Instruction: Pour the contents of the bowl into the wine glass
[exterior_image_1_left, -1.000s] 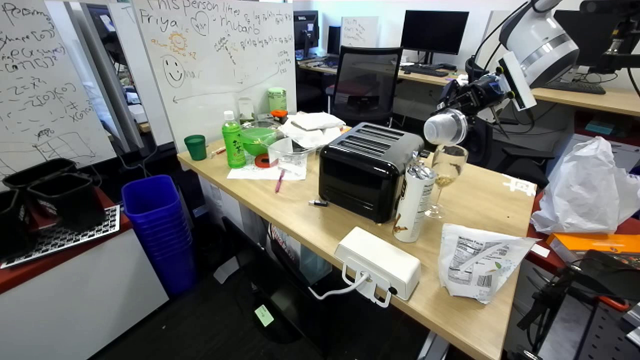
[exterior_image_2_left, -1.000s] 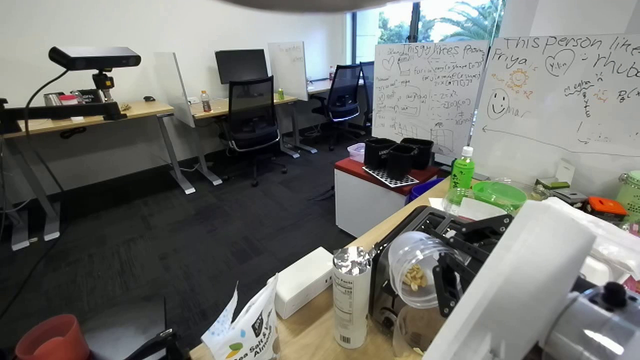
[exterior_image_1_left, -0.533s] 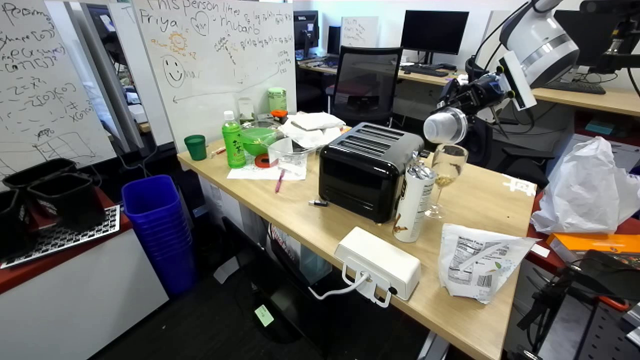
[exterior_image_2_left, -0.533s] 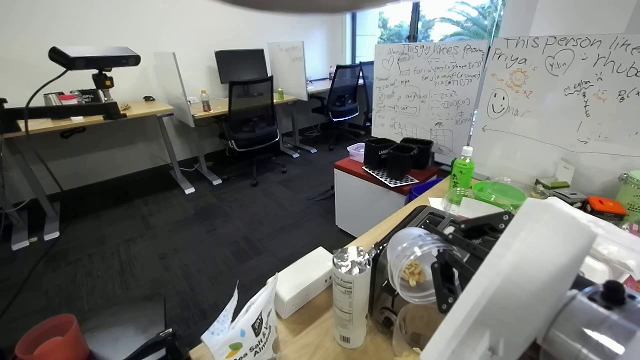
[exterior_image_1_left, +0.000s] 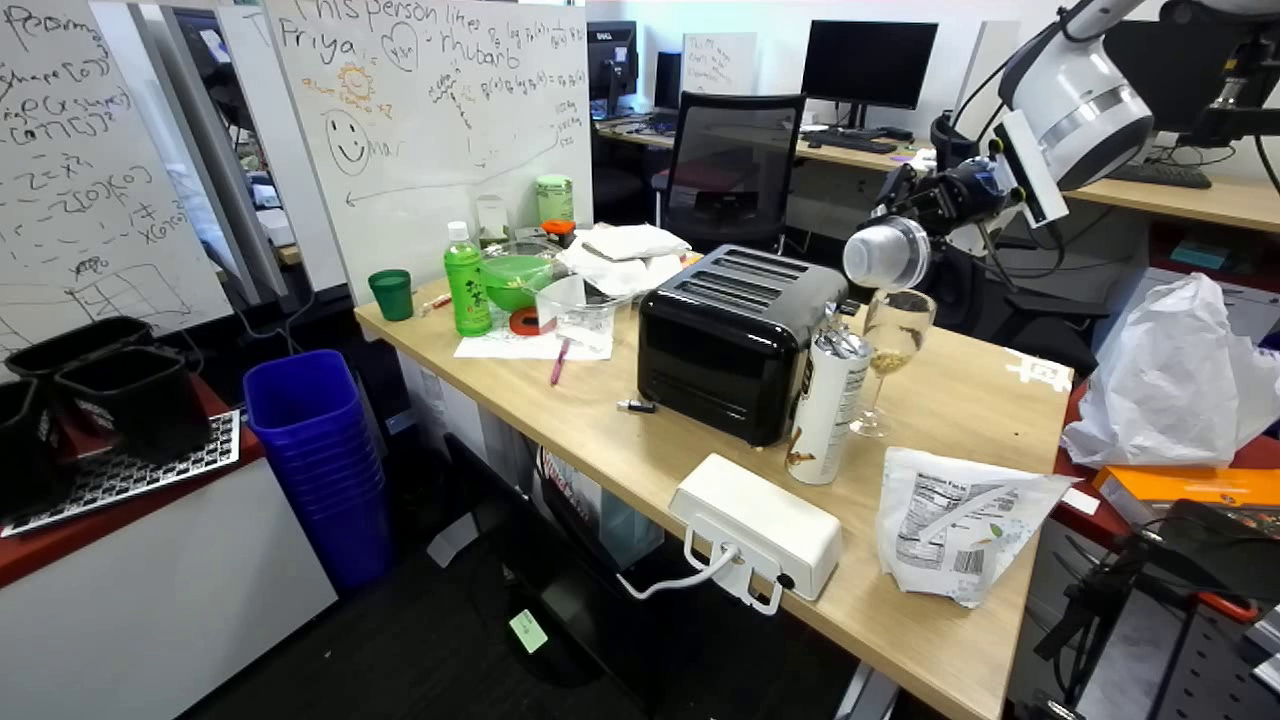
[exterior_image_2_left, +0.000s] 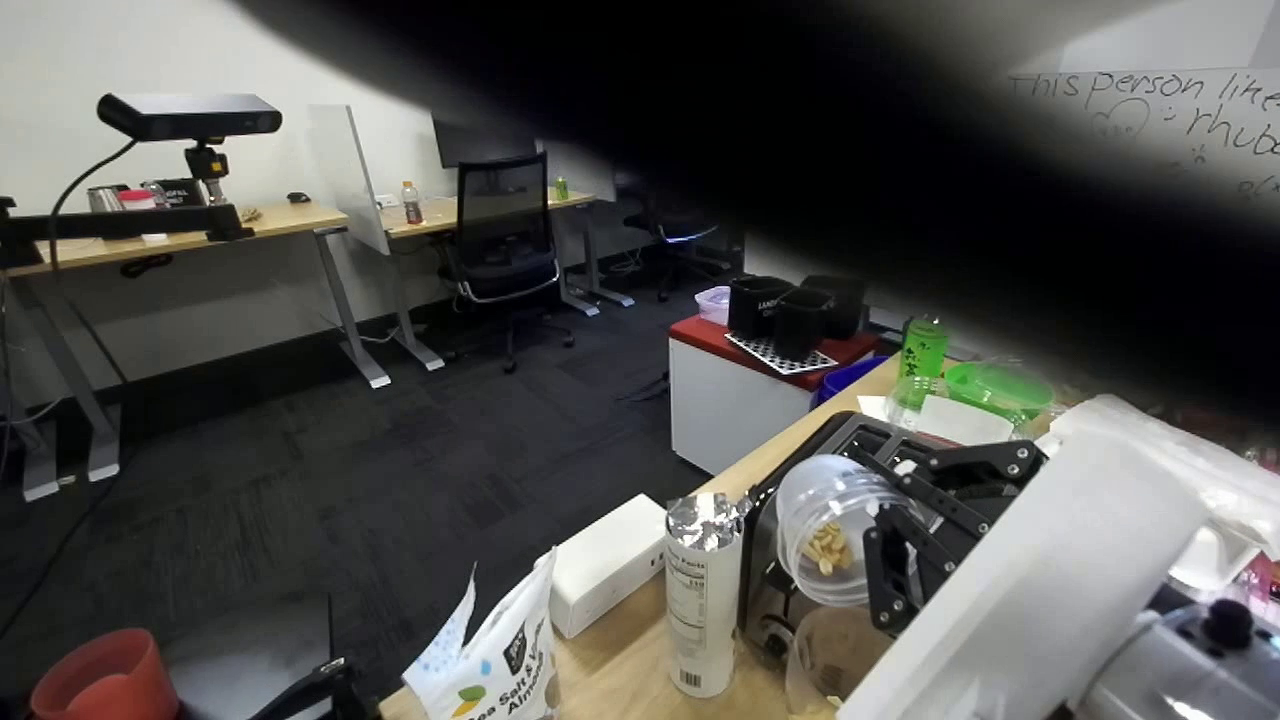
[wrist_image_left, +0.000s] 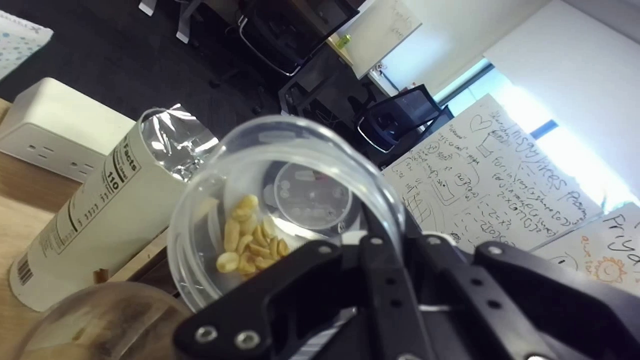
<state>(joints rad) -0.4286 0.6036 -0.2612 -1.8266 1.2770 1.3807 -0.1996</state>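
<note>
My gripper (wrist_image_left: 389, 220) is shut on the rim of the clear bowl (wrist_image_left: 312, 195), one finger inside and one outside. The bowl is tilted on its side and holds pale yellow nuts (wrist_image_left: 250, 245) along its lower wall. It shows in both exterior views (exterior_image_1_left: 884, 254) (exterior_image_2_left: 830, 500), in the air just above the wine glass. The wine glass (exterior_image_1_left: 897, 330) stands upright on the table, with some pale pieces in its cup. Its rounded cup also shows in the wrist view (wrist_image_left: 105, 325), below and to the left of the bowl's mouth, and partly in an exterior view (exterior_image_2_left: 835, 660).
A white can (exterior_image_1_left: 828, 405) with a foil top stands right beside the wine glass. A black toaster (exterior_image_1_left: 735, 340) is behind the can. A white power strip box (exterior_image_1_left: 755, 525) and a white snack bag (exterior_image_1_left: 965, 525) stand near the table's front edge.
The arm and bowl have shifted very slightly in an exterior view. A dark blurred shape now covers the upper right of an exterior view. The bowl remains tilted with nuts inside.
</note>
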